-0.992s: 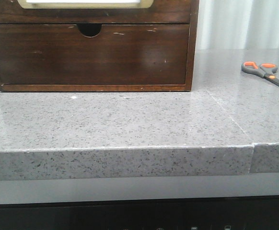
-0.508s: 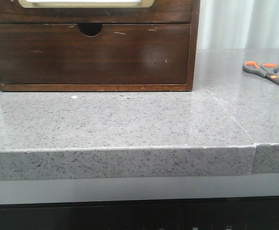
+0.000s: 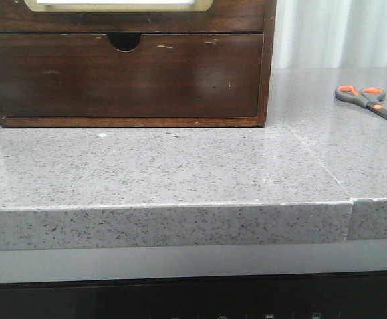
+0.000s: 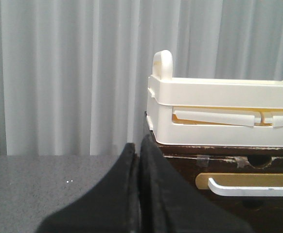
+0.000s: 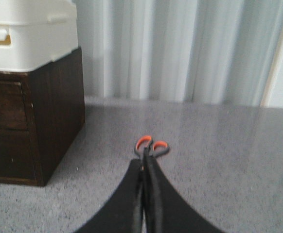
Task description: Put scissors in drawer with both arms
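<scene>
We see the scissors (image 3: 368,100) lying flat on the grey worktop (image 3: 180,173) near its right edge, well apart from the wooden cabinet (image 3: 268,66) at the back left. The drawer (image 3: 127,76) is fully shut in that cabinet. Our left gripper (image 4: 137,194) has its fingers pressed together, holding nothing. Our right gripper (image 5: 145,204) also has its fingers together and empty, with the scissors' orange-lined loops just beyond the tips.

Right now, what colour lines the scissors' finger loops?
Orange linings inside grey handles on the scissors; clearest in the front view.
</scene>
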You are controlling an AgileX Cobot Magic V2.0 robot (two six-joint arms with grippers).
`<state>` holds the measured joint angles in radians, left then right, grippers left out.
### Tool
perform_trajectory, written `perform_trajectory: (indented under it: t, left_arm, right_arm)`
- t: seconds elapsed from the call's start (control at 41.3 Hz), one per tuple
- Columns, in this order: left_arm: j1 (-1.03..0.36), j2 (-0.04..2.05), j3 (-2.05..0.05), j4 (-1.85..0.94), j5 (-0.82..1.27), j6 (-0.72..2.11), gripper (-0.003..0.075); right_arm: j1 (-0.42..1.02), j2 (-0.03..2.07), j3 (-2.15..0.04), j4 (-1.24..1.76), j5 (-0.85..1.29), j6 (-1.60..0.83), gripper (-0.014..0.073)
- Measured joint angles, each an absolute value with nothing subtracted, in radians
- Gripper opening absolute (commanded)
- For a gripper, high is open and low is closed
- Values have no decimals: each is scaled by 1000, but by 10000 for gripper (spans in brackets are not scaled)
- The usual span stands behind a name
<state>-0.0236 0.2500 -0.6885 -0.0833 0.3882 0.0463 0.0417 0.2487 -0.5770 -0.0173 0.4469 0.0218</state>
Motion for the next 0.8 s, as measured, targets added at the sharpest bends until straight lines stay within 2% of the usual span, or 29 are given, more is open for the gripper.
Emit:
perform_trajectory:
  t: [0.363, 0.702, 0.798]
  left_arm:
    - [-24, 376, -691, -82, 536, 46, -20]
    - [-24, 411, -651, -82, 554, 46, -20]
    - [-24, 411, -644, -82, 554, 46, 1]
  right_arm:
    - [42, 462, -594, -24, 522, 22, -69]
    - [42, 556, -594, -24, 555, 22, -67]
    - [42, 570, -594, -24, 583, 22, -28]
